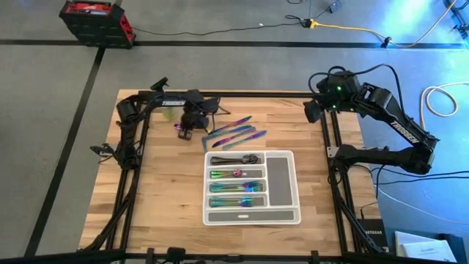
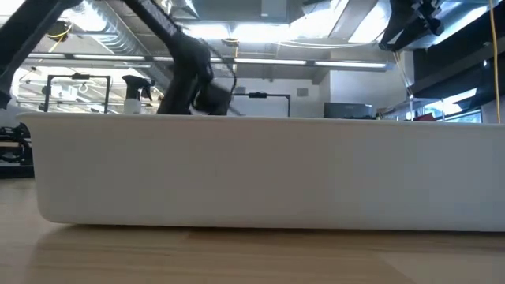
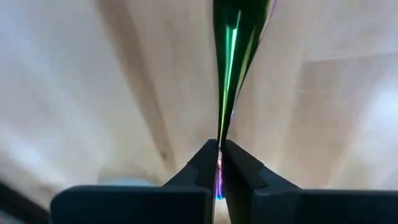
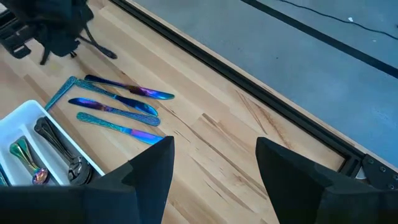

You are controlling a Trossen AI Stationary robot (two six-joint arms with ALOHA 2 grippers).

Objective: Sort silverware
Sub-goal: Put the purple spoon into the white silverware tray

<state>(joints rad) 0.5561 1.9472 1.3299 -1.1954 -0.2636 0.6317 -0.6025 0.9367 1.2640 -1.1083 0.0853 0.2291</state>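
**Left gripper clamps one iridescent utensil at the far side of the table**

The left gripper (image 3: 219, 163) is at the far left of the wooden table (image 1: 161, 191), its fingers pressed tight on a slim iridescent piece of silverware (image 3: 227, 74). More loose silverware (image 1: 236, 133) lies just right of it, beyond the white tray (image 1: 278, 178), which holds sorted pieces. The right gripper (image 4: 214, 163) hovers half open over the far right corner, holding nothing.

Low view: the tray's white wall (image 2: 260, 170) hides its contents and the loose silverware behind it; left wrist view: the blurred iridescent piece (image 3: 229, 68) beyond the left end effector (image 3: 220, 163) runs off frame, type unreadable.
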